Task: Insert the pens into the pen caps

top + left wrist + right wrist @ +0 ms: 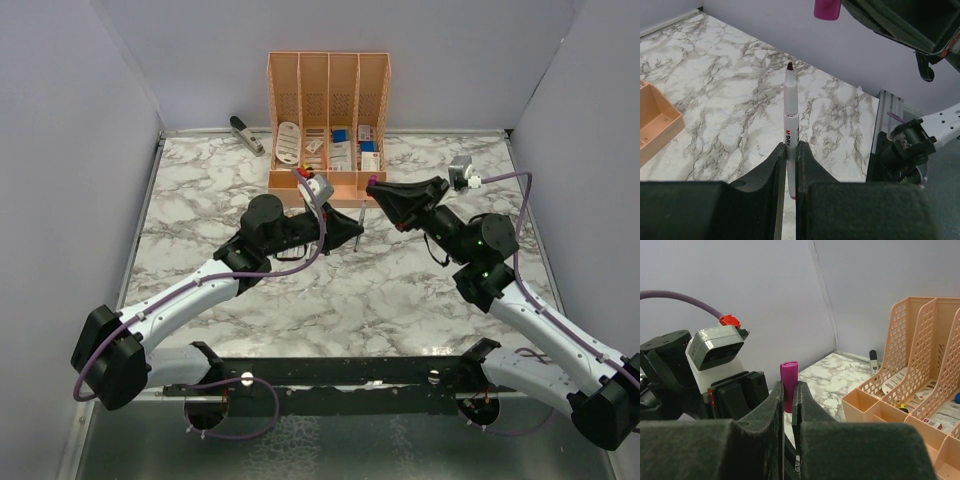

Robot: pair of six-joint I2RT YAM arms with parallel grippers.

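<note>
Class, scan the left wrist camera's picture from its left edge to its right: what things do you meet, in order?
Organiser corner → pen, upright in the left gripper → purple cap at the top edge → right arm.

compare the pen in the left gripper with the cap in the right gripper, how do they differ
The pen is long, thin and white-grey with a dark tip; the cap is short, stubby and magenta. The pen sticks far out of the left gripper, while the cap shows only its top end above the right gripper. Both are clamped in a shut gripper.
</note>
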